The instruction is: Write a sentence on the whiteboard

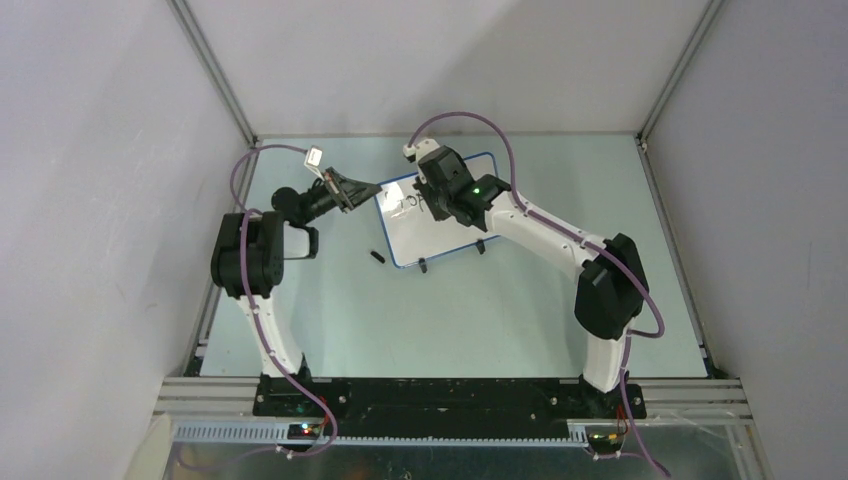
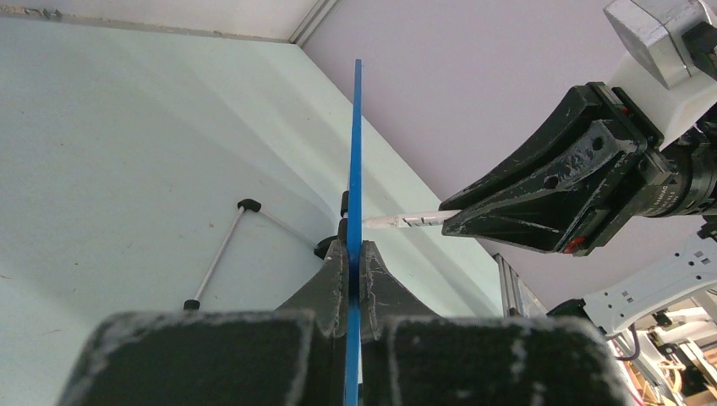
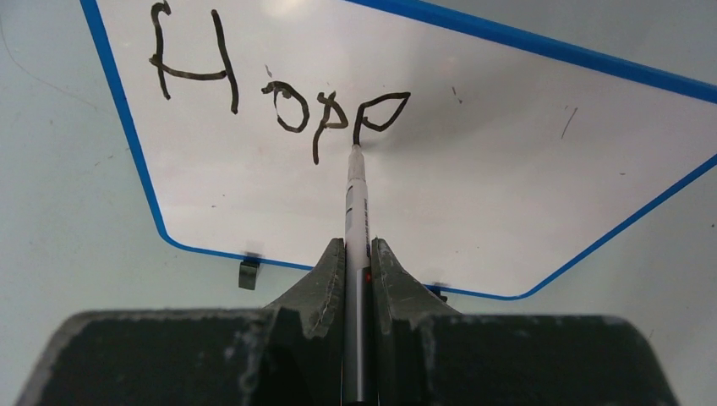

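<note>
- The whiteboard (image 3: 473,194) sits toward the far middle of the table (image 1: 500,320), propped on its 2 black clip feet (image 3: 248,272).
- The left jaws are shut tight on the board's thin blue frame at its left edge, pinching it edge-on to steady it.
- The right jaws are closed narrowly on the marker (image 3: 356,203), gripping its barrel with the tip pressed to the white surface.
- The step in hand appears to be the first word. The sentence (image 3: 279,93) so far reads "H", "o", "p" and a 4th letter, and the tip rests at the bottom of that letter's stroke.
- Most of the board below and to the right of these letters is bare, so I judge the task to be at an early stage.
- A small black piece, perhaps the marker's cap (image 1: 377,257), lies on the table just beside the board's near left corner.
- The next move likely calls for finishing this letter with light, even pressure. The tip then needs to lift clear and shift right for a gap, while the left grip keeps the board from sliding.
</note>
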### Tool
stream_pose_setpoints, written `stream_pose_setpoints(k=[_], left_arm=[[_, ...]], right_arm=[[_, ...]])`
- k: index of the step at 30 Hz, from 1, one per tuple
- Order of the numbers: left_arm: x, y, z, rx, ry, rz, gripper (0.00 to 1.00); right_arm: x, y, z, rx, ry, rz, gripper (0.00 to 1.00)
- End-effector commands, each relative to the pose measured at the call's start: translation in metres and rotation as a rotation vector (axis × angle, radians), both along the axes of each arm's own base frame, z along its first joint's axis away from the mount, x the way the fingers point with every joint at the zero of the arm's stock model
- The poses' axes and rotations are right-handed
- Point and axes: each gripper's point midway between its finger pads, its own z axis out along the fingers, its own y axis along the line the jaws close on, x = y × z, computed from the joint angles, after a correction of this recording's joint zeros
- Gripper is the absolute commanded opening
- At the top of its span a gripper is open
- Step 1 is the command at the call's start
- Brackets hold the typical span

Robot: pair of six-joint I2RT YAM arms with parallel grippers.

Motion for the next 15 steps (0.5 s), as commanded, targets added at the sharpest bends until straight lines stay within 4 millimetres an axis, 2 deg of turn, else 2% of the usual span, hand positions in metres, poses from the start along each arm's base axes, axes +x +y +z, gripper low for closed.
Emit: stream_pose_setpoints(k=[1,15], left_arm=[[-0.004,-0.003,0.012,0.012,-0.073,-0.032,0.0],[-0.004,-0.003,0.012,0.012,-0.075,-0.032,0.0]], right_arm=[[0.005,-0.01,0.004,0.005,-0.015,-0.033,0.0],[0.015,-0.02,0.017,0.019,-0.037,-0.064,0.0]])
